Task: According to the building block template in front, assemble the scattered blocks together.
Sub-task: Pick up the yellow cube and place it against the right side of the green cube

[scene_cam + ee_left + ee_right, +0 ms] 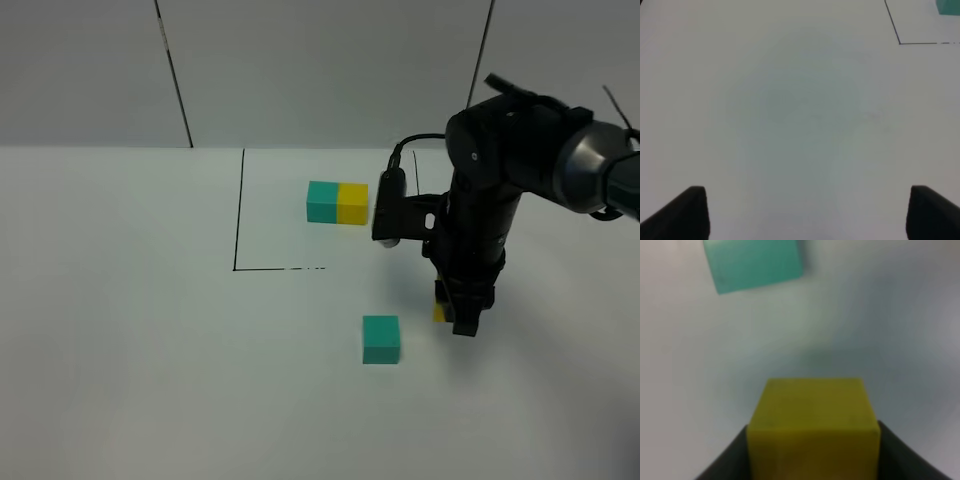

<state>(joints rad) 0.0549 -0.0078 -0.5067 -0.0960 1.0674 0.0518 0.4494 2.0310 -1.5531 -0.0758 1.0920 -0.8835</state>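
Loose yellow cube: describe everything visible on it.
The yellow cube is a plain matte block, no markings visible. It sits squarely between the right gripper's dark fingers, which press its opposite sides. From overhead only a sliver shows behind the gripper. The teal cube lies apart from it. Whether it touches the table cannot be told.

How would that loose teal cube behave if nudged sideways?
The teal cube would probably slide rather than roll or tip: it rests flat on a face and is no taller than wide. It looks rigid, with crisp edges, so likely won't squash.
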